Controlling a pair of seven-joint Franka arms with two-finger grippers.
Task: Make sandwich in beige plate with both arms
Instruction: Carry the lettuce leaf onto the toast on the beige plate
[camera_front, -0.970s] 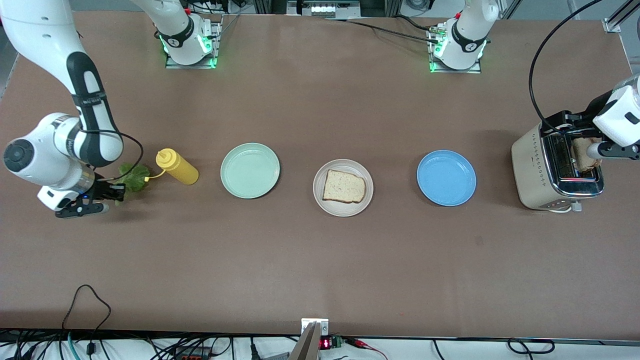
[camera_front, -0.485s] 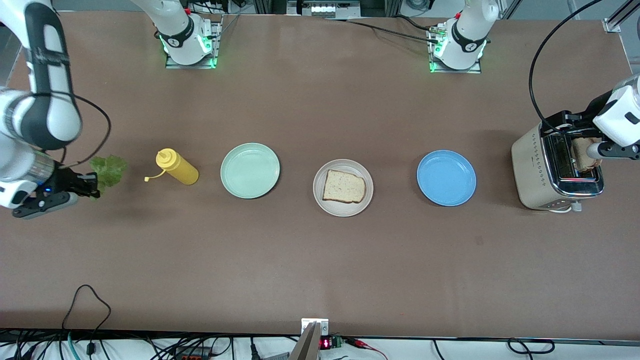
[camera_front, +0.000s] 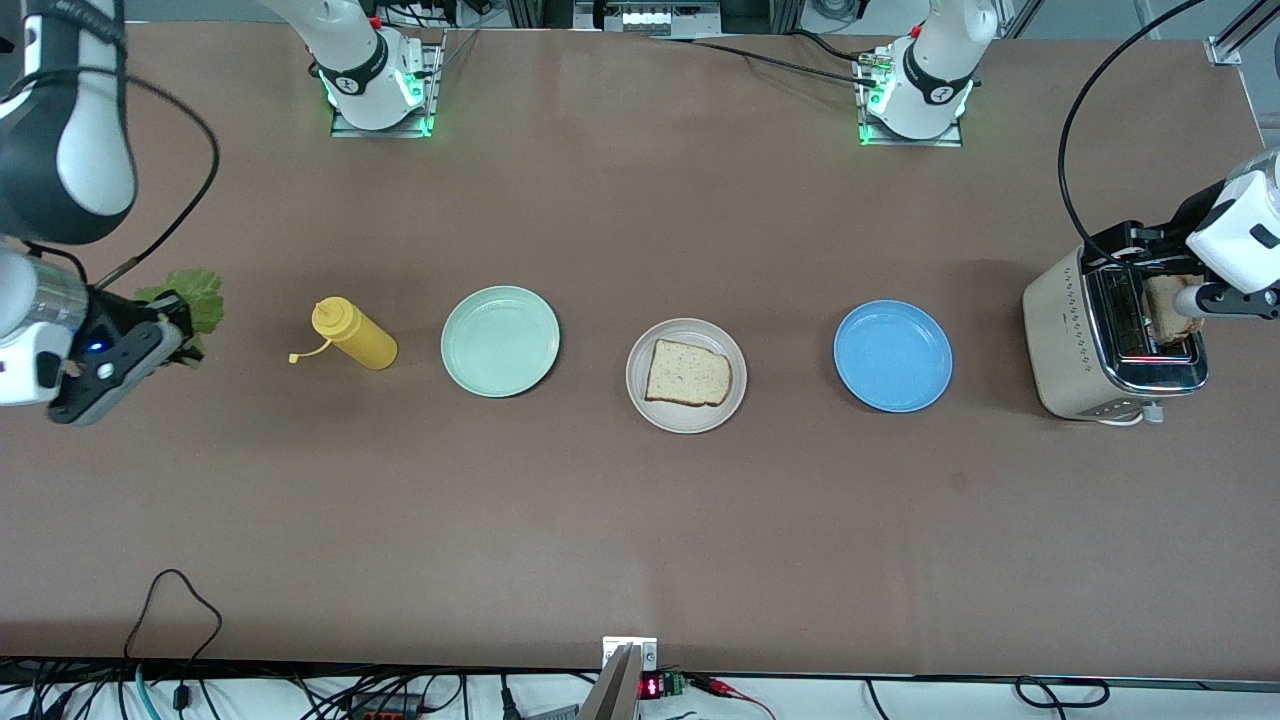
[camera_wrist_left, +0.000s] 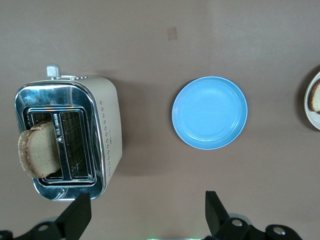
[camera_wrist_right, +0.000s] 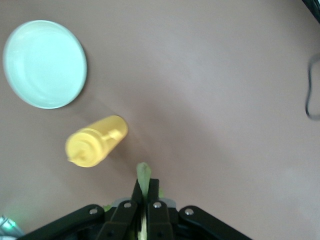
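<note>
The beige plate (camera_front: 640, 402) sits mid-table with one slice of bread (camera_front: 688, 373) on it. A second slice (camera_front: 1163, 304) stands up out of a toaster (camera_front: 1075, 345) at the left arm's end; the left wrist view shows this slice (camera_wrist_left: 39, 150) in one slot. My left gripper (camera_wrist_left: 146, 214) hangs above the toaster, open and empty. At the right arm's end my right gripper (camera_front: 178, 322) is up in the air, shut on a crinkly green lettuce leaf (camera_front: 192, 296). The right wrist view shows the leaf (camera_wrist_right: 143, 172) pinched between its fingertips (camera_wrist_right: 137, 189).
A yellow squeeze bottle (camera_front: 352, 335) lies on its side between the lettuce and a mint green plate (camera_front: 500, 340). A blue plate (camera_front: 892, 355) lies between the beige plate and the toaster. Cables hang along the table's near edge.
My right gripper has lifted the lettuce from the table beside the yellow bottle and carried it up and toward the right arm's end. The left arm has not moved.
</note>
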